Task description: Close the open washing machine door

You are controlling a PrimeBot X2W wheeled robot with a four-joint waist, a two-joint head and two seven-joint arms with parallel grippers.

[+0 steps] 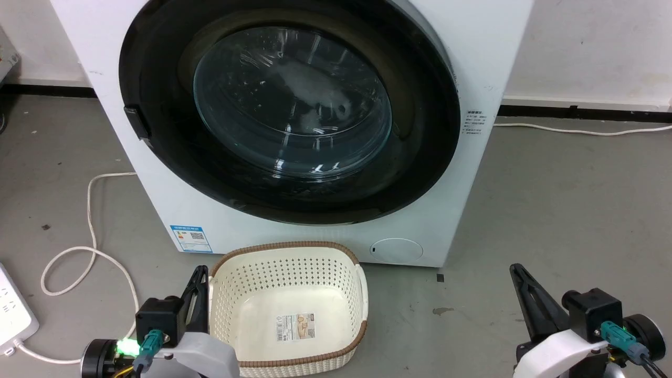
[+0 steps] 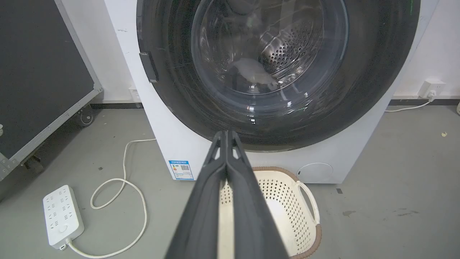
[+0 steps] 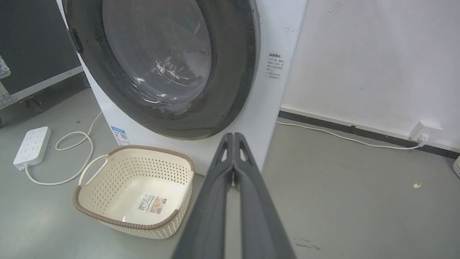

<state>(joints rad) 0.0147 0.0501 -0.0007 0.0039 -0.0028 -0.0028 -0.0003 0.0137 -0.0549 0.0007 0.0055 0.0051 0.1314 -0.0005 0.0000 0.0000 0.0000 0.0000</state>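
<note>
Your left gripper (image 2: 226,133) has its fingers pressed together with nothing between them. Straight ahead of the tips, the door (image 2: 377,72) lies flush against the washer (image 2: 179,147), and the steel drum (image 2: 287,46) shows through its glass. The basket (image 2: 287,208) sits under the fingers and to their right. To their left lie a power strip (image 2: 63,216) and a looped cable (image 2: 143,212). A black wheeled case (image 2: 39,72) stands farther left.

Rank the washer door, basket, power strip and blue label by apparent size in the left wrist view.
1. Washer door
2. Basket, though partly hidden behind the left gripper
3. Power strip, nearer the camera
4. Blue label
</note>
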